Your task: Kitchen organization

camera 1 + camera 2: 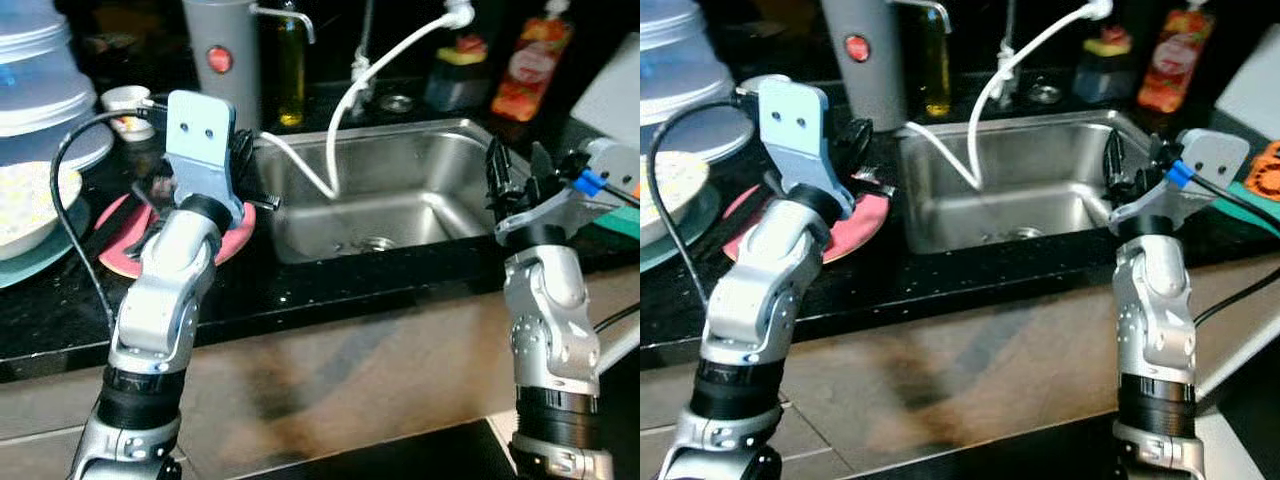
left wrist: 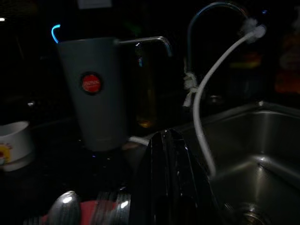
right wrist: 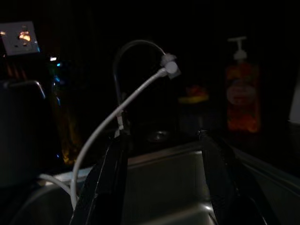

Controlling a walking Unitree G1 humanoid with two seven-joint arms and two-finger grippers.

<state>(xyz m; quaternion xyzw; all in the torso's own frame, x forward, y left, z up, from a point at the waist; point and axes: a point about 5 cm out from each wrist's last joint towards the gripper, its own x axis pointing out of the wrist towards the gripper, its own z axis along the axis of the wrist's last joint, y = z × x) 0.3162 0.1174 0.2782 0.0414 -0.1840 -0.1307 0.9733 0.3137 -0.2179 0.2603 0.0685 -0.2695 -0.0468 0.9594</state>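
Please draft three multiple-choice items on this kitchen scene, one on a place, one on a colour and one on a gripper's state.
1. Where does the left gripper hover?
A. over the pink plate left of the sink
B. inside the sink
C. beside the orange bottle

2. What colour is the hose hanging into the sink?
A. black
B. white
C. red

3. How do the right gripper's fingers stand?
A. shut on a sponge
B. shut on the hose
C. open, holding nothing

Answers: 1 A, its wrist view shows the plate just beneath the fingers; 2 B, it curves pale from the tap into the basin; 3 C, the wrist view shows a wide gap between the fingers.
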